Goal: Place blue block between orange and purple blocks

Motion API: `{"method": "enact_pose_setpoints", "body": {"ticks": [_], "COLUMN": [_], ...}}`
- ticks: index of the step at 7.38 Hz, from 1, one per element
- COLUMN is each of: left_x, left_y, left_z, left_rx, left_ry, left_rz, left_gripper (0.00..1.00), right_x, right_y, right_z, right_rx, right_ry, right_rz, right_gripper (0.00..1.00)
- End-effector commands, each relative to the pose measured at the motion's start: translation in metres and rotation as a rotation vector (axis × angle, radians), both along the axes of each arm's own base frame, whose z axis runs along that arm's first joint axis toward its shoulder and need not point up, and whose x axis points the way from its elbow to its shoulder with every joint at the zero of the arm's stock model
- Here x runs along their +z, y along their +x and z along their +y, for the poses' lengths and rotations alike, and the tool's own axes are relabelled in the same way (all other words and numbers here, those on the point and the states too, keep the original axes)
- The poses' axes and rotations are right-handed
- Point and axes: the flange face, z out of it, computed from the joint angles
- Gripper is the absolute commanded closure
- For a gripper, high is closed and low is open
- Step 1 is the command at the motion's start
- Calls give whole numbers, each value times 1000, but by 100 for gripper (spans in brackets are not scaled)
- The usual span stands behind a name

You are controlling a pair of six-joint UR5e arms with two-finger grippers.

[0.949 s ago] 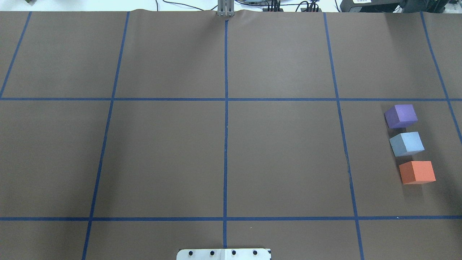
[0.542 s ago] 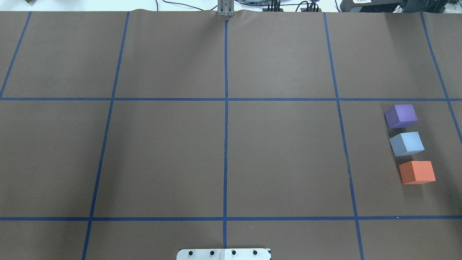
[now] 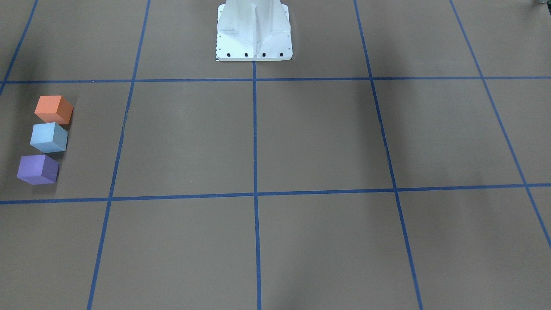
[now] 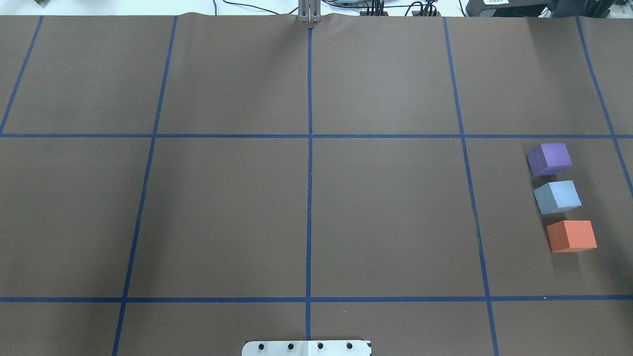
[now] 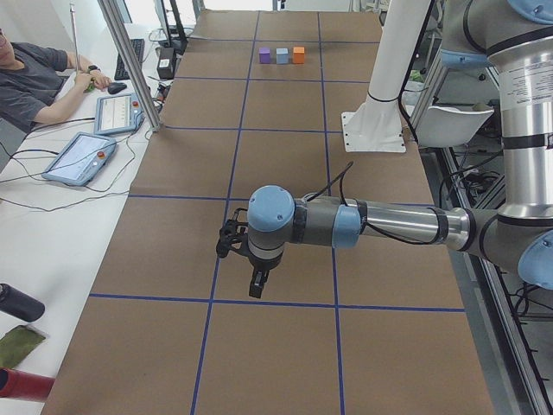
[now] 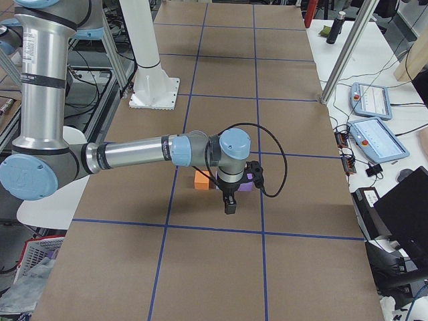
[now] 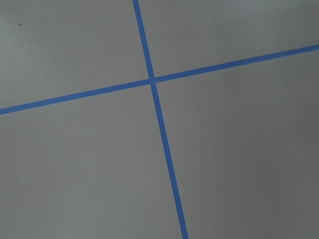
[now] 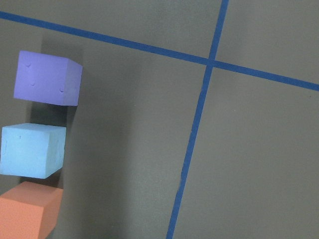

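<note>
The light blue block (image 4: 558, 196) sits on the table between the purple block (image 4: 550, 158) and the orange block (image 4: 572, 236), in a short row at the right side. The row also shows in the front view: orange (image 3: 53, 109), blue (image 3: 48, 137), purple (image 3: 38, 168), and in the right wrist view (image 8: 32, 150). My right gripper (image 6: 229, 204) hangs above the table close to the blocks and touches none of them. My left gripper (image 5: 256, 281) hangs over bare table far from them. Both show only in side views, so I cannot tell if they are open.
Brown paper with a blue tape grid (image 4: 309, 136) covers the table. The robot's white base plate (image 3: 254, 30) stands at the near middle edge. An operator (image 5: 34, 78) sits at a side bench with tablets (image 5: 79, 157).
</note>
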Motion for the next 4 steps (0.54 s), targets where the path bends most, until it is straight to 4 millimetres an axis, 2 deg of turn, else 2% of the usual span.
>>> {"method": "enact_pose_setpoints", "body": {"ticks": [1,4], "left_x": [0,0], "left_y": [0,0], "left_z": [1,1], "left_rx": [-1,-2], "left_ry": [-1,-1], "left_rz": [-1,-5], "left_gripper": [0,0], "right_x": [1,1], "right_y": [0,0], "right_z": [0,0], "right_rx": [0,1], "right_ry": [-2,-3], "right_rz": [0,0], "right_gripper": [0,0]}}
